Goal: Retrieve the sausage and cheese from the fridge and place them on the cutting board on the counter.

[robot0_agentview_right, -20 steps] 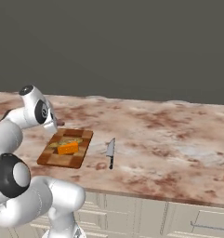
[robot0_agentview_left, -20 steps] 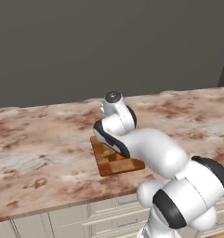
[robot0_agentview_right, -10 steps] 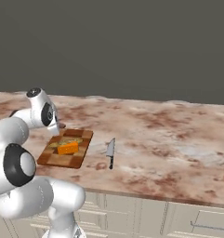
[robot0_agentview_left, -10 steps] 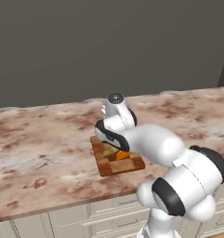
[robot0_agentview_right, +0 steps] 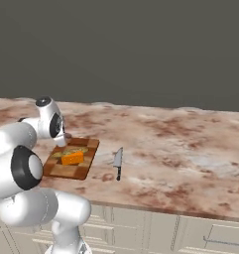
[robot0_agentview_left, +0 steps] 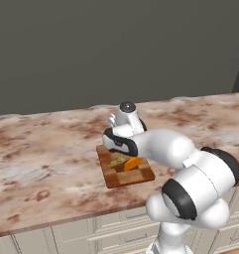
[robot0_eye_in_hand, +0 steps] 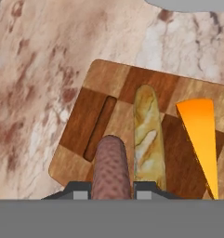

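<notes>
You see the sausage (robot0_eye_in_hand: 111, 167), a stubby reddish-brown rod, clamped between the nearly closed fingers of the gripper (robot0_eye_in_hand: 111, 191), just above the cutting board (robot0_eye_in_hand: 97, 81). On that checkered brown board lie a tan speckled loaf (robot0_eye_in_hand: 148, 137) and the orange cheese (robot0_eye_in_hand: 201, 135) wedge. A knife (robot0_agentview_right: 118, 161) rests on the counter (robot0_agentview_right: 180, 149) beside the board.

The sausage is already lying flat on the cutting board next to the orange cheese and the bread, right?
Not quite. The sausage isn't lying on the cutting board yet: the hand view shows the claw shut on it, holding it above the board. The rest is right: the orange cheese and the bread do lie side by side on the board.
</notes>
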Motion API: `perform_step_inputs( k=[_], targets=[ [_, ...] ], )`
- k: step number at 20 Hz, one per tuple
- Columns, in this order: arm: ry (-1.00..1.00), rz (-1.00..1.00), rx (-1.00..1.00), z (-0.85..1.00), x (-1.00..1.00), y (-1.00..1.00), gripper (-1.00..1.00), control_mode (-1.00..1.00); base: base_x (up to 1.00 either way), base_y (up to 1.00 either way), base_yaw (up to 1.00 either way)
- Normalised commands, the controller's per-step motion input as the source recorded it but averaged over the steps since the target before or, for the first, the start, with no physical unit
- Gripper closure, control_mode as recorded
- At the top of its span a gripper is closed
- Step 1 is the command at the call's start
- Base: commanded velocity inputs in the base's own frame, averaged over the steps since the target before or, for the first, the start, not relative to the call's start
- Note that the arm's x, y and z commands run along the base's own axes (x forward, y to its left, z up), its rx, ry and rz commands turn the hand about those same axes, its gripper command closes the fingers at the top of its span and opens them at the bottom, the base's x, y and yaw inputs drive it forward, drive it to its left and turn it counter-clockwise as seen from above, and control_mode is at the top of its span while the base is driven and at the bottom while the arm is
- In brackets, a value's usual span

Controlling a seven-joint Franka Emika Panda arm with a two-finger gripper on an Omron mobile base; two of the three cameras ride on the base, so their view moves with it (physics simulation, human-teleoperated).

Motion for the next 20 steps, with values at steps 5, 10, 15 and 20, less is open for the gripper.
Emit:
perform_step_inputs(
  k=[5, 10, 15, 20],
  targets=[
    [0.01, 0.00, 0.05, -0.29, 0.26, 0.00, 1.00, -1.00, 0.00, 0.00, 0.00],
    [0.00, 0.00, 0.03, -0.33, 0.02, 0.00, 1.00, -1.00, 0.00, 0.00, 0.00],
    [0.00, 0.00, 0.01, -0.24, 0.05, 0.00, 1.00, -1.00, 0.00, 0.00, 0.00],
    [0.00, 0.00, 0.00, -0.15, 0.13, 0.00, 1.00, -1.00, 0.00, 0.00, 0.00]
  ],
)
